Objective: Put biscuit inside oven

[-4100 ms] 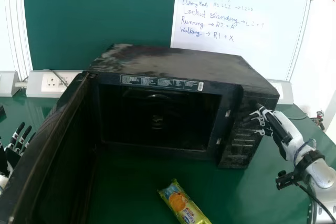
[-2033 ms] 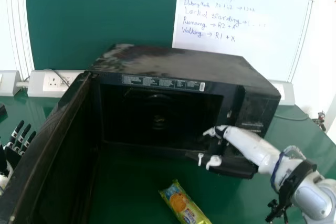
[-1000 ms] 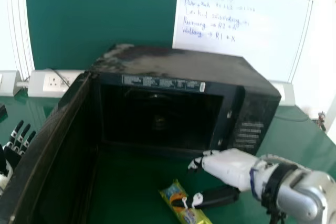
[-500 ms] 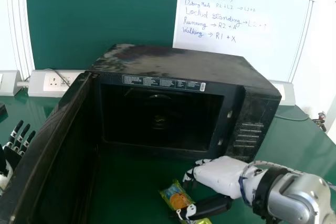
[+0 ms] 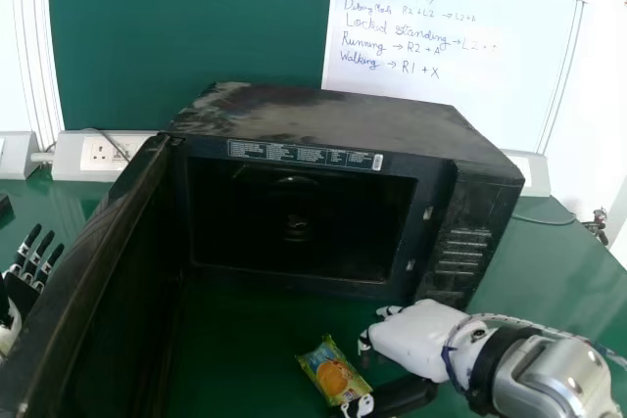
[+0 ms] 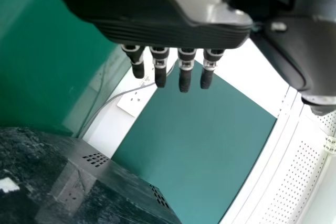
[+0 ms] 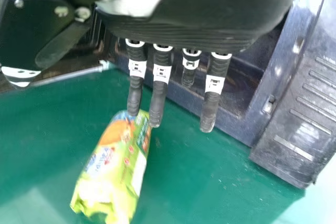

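My right hand (image 5: 416, 340) is in front of the oven's right part in the head view, just right of the biscuit packet (image 5: 332, 371), its thumb over the packet's near end. In the right wrist view the fingers of the right hand (image 7: 160, 85) hang straight beside one end of the yellow-green packet (image 7: 113, 166), not curled round it. The black oven (image 5: 333, 115) stands with its door (image 5: 98, 242) swung open to the left. My left hand (image 5: 34, 266) rests open left of the door; the left wrist view shows the hand (image 6: 157, 30) with straight fingers.
The green table (image 5: 534, 310) extends right of the oven. A white socket strip (image 5: 83, 154) runs behind it on the left, and a whiteboard (image 5: 451, 46) with handwriting stands behind. A cable (image 5: 544, 221) lies on the table right of the oven.
My right hand has come down and left from the oven's control side to the packet, then shifted slightly right in the last half second. The left hand has hardly moved.
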Robot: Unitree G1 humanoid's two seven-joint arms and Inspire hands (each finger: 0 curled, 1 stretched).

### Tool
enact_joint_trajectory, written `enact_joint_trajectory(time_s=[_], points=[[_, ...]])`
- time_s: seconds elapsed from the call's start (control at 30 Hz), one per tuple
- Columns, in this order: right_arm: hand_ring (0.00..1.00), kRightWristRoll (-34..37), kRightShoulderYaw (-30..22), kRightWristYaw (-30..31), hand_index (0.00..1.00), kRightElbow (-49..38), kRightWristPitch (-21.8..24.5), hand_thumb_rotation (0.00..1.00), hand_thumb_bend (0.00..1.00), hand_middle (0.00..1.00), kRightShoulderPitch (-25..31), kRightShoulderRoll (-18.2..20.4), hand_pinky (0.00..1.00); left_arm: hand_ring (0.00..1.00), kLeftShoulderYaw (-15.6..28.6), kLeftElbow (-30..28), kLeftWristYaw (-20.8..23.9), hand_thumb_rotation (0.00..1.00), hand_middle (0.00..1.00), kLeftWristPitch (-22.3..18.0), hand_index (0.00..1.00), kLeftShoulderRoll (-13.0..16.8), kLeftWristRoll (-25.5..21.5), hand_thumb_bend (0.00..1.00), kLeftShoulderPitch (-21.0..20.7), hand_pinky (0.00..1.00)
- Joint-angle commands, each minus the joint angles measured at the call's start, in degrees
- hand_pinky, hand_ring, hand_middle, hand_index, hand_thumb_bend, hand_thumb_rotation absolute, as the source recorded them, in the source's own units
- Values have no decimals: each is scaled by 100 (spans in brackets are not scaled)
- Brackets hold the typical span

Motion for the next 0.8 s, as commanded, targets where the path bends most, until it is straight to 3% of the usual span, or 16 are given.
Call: enact_joint_trajectory(time_s=[0.0,0.13,0.27,0.53,0.67,0.77], points=[[57,-170,-4,84,70,7,-60,47,100,65,65,79,48,95,26,-43,-18,43,97,38,100,70,-62,88,-25,89],[54,-293,-48,130,70,58,-196,45,100,64,194,192,44,95,37,-50,-12,42,97,61,100,85,-116,88,-21,90],[59,-436,-17,266,75,61,-142,46,100,69,242,354,51,95,35,-11,-82,43,97,8,100,101,-96,87,-21,91],[64,-1180,245,479,81,133,-368,49,100,73,312,808,53,93,42,-99,71,43,96,101,100,90,-106,89,-17,88],[59,-1605,292,474,80,132,-578,49,100,70,458,1086,47,93,50,-119,72,43,95,114,100,74,-146,89,-16,87],[49,-2049,385,462,79,176,-761,51,100,63,581,1345,37,93,47,-131,61,42,96,100,99,63,-155,89,-13,88]])
